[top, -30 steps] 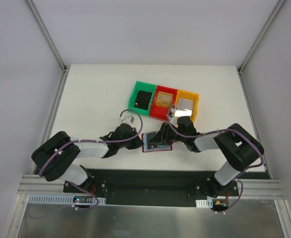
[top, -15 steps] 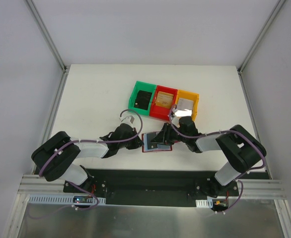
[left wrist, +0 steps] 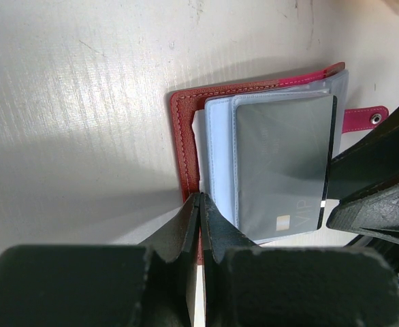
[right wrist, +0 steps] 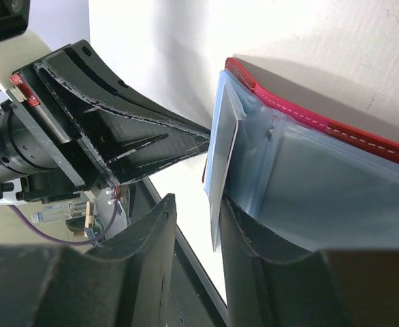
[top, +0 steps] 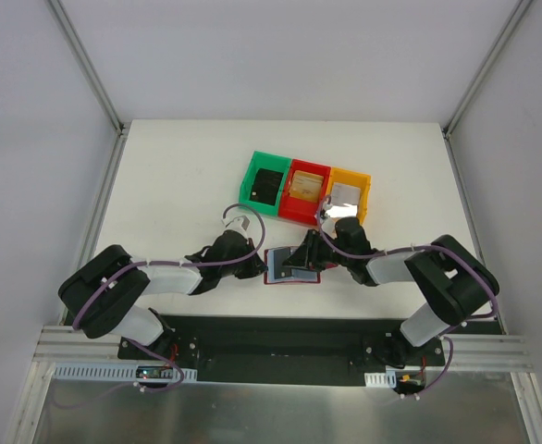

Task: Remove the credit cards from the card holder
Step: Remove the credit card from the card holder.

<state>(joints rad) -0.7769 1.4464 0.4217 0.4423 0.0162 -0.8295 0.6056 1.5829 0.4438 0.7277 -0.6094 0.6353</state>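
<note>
The card holder is a red bifold wallet lying open on the white table, blue-grey pockets up. In the left wrist view a silvery grey credit card sits in its top pocket, beside the red cover. My left gripper is shut on the wallet's red left edge. My right gripper is at the wallet's right side, open. In the right wrist view the edge of a pocket leaf or card stands between its fingers, against the right finger.
Three small bins stand in a row behind the wallet: green with a black card, red with a tan-gold card, orange with a silvery card. The left gripper faces the right one closely.
My right gripper has shifted slightly right over the wallet. My left gripper and the wallet have stayed in place.
</note>
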